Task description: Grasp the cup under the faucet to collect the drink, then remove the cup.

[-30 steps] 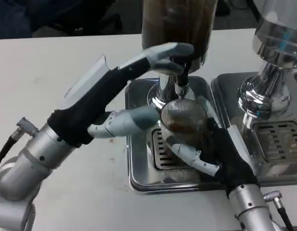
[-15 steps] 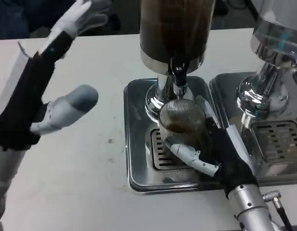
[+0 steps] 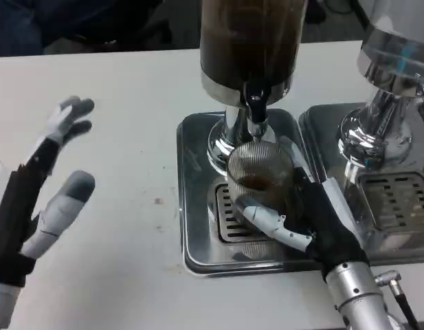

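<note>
A ribbed clear cup (image 3: pixel 259 180) with some brown drink in it stands on the drip tray (image 3: pixel 198 206), directly under the black faucet (image 3: pixel 256 106) of the dark drink dispenser (image 3: pixel 251 41). My right hand (image 3: pixel 315 220) grips the cup from the right and front, fingers wrapped around its lower part. Over the bare table at the far left, my left hand (image 3: pixel 40 199) is open with fingers spread, well away from the dispenser.
A second dispenser (image 3: pixel 394 82) stands on its own steel tray (image 3: pixel 397 199) at the right, close beside my right arm. The white table (image 3: pixel 115 137) stretches to the left of the trays.
My left hand has come off the faucet lever and swung far left and down over the table. The right hand keeps its hold on the cup under the faucet.
</note>
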Robot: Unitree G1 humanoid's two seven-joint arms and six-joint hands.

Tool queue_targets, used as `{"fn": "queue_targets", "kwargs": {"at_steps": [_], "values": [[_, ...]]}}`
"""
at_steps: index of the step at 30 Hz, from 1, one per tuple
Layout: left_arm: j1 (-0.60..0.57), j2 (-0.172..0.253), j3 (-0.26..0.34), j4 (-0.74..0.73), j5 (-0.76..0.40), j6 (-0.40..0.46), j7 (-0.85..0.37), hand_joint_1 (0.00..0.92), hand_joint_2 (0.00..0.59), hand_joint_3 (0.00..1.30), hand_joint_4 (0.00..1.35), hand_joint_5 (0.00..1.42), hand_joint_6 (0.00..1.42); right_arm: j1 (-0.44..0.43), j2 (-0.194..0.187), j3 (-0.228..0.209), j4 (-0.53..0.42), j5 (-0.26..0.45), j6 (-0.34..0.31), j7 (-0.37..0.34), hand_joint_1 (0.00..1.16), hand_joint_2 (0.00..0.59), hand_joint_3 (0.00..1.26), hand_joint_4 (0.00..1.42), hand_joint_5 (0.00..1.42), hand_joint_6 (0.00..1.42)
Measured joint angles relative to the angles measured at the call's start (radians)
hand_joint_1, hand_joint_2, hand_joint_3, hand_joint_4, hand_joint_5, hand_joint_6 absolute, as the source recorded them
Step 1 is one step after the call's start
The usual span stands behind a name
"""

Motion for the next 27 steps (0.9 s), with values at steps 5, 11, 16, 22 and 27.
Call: {"fn": "queue_targets", "kwargs": {"at_steps": [5,11,16,22,27], "values": [[0.026,0.0,-0.009,0.043,0.022,0.0,0.019,0.0,0.143,0.16,0.0,0.16,0.06,-0.022,0.017,-0.011,0.037,0.007,-0.016,-0.002,0.68,0.204,0.0,0.0,0.0,0.0],[0.032,0.0,-0.042,0.075,0.042,0.0,0.024,0.0,0.143,0.15,0.0,0.16,0.05,-0.054,0.028,-0.016,0.087,0.024,-0.04,-0.002,0.71,0.2,0.0,0.0,0.0,0.0],[0.032,0.0,-0.046,0.095,0.042,-0.001,0.03,0.0,0.144,0.15,0.0,0.16,0.05,-0.08,0.036,-0.016,0.132,0.034,-0.067,-0.002,0.74,0.205,0.0,0.0,0.0,0.03],[0.033,0.001,-0.055,0.11,0.047,-0.001,0.034,0.0,0.144,0.15,0.0,0.16,0.05,-0.096,0.042,-0.017,0.167,0.036,-0.093,-0.003,0.79,0.189,0.0,0.0,0.0,0.07],[0.035,0.003,-0.067,0.126,0.047,-0.001,0.034,0.0,0.145,0.16,0.01,0.16,0.04,-0.11,0.055,-0.018,0.193,0.036,-0.105,-0.014,0.83,0.18,0.0,0.0,0.0,0.14]]}}
